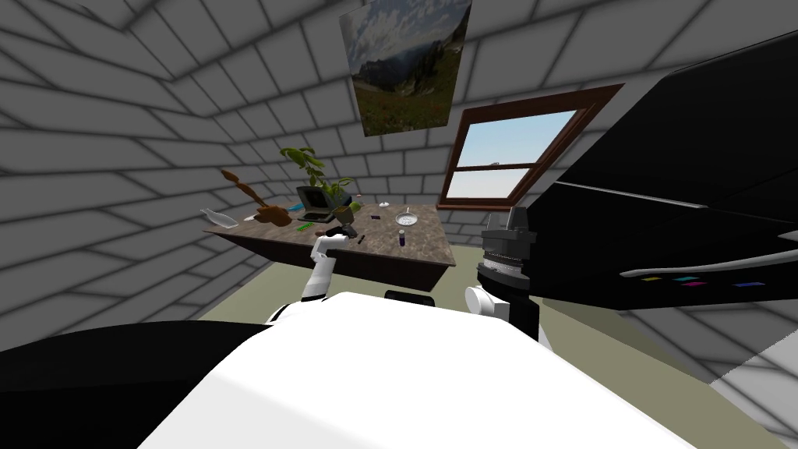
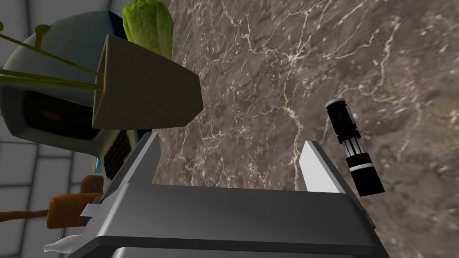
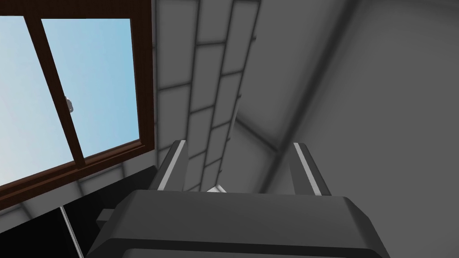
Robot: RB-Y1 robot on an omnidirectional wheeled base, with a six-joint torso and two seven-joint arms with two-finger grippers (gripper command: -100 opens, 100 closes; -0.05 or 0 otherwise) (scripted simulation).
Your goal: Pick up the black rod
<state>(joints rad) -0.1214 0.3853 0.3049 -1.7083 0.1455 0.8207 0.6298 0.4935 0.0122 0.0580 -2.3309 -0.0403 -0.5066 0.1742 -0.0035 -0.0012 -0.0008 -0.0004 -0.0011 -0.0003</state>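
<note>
Left wrist view looks onto the brown marbled table [image 2: 269, 67]; a plant pot [image 2: 143, 96] sits at eleven o'clock of the left gripper [image 2: 228, 165], whose fingers are spread and empty. The right gripper [image 3: 242, 168] is likewise spread. At three o'clock, the black rod [image 2: 354, 148] lies just outside one finger.

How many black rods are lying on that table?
1. The black rod lies flat on the brown marbled table, just outside the open left jaws, on the side away from the plant pot. More could hide behind the pot.
</note>
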